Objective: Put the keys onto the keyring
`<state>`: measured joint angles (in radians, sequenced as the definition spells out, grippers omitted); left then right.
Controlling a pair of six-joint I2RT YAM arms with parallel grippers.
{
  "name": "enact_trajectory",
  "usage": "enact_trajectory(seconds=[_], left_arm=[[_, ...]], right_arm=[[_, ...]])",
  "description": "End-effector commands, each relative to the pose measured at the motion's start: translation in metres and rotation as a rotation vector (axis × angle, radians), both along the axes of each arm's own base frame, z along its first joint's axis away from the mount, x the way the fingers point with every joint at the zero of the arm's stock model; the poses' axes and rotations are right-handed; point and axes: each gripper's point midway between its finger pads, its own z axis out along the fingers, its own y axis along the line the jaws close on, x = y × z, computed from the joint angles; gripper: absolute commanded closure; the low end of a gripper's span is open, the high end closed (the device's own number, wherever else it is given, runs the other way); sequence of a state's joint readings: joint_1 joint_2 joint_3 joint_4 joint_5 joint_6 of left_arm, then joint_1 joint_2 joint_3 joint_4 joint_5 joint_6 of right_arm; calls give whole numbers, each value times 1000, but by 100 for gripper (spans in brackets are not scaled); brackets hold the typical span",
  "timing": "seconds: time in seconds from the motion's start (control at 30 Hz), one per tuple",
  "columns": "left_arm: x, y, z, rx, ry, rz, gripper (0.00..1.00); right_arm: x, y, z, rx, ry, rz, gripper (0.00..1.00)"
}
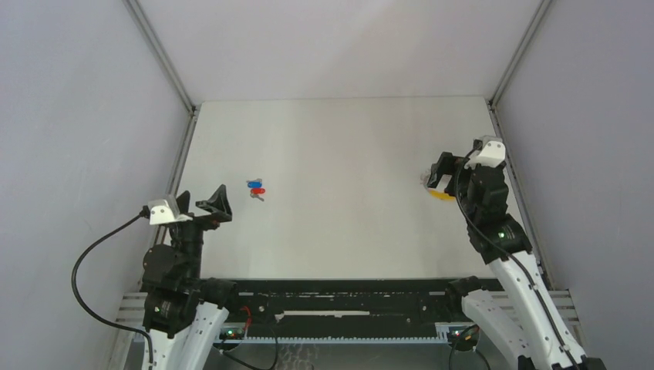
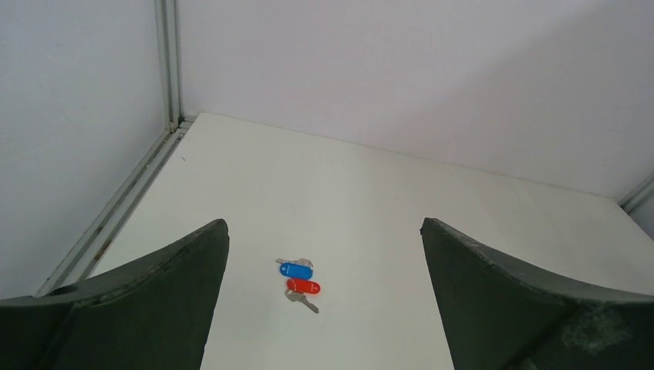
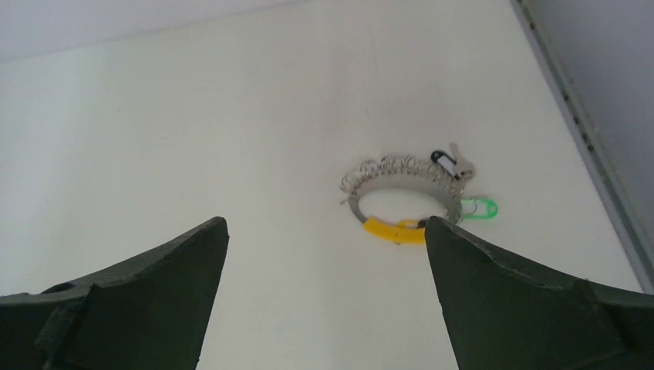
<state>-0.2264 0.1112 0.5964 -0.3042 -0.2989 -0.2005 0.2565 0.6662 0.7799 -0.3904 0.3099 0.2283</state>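
My left gripper (image 2: 324,225) spread wide, aimed at keys (image 2: 299,278); right gripper (image 3: 325,221) likewise facing keyring (image 3: 401,202), seemingly staged for pickup.

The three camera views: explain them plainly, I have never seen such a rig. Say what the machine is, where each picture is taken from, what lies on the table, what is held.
These are two robot arms bolted at the near edge of a white table. The top view looks down from above and behind them; the other two come from wrist cameras, so the dark shapes at the bottom are each gripper's own fingers. The left gripper stands open facing two small keys, the blue key and the red key, lying close together. The right gripper stands open near the keyring with its yellow tab; a green tag and a black tag lie beside it. Nothing is held.
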Motion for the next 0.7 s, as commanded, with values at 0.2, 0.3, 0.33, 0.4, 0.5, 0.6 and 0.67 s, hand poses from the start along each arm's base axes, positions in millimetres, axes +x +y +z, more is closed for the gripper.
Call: enact_trajectory(seconds=[0.2, 0.3, 0.33, 0.4, 0.5, 0.6, 0.67], left_arm=[[16, -37, -4, 12, 101, -184, 0], [22, -40, -6, 21, 124, -193, 0], [24, -41, -6, 22, 125, -195, 0], [27, -42, -7, 28, 131, -199, 0], [30, -43, -10, 43, 139, -205, 0], [30, -42, -12, 54, 144, -198, 0], [30, -40, -13, 56, 143, -190, 0]], right_arm=[[21, -22, -67, 342, 272, -65, 0], [26, -41, -90, 431, 304, -137, 2], [28, -47, -96, 463, 308, -154, 2], [32, -56, -107, 527, 312, -181, 4], [41, -71, -122, 598, 293, -209, 6], [47, -84, -138, 680, 294, -235, 9], [50, -92, -153, 728, 310, -246, 12]])
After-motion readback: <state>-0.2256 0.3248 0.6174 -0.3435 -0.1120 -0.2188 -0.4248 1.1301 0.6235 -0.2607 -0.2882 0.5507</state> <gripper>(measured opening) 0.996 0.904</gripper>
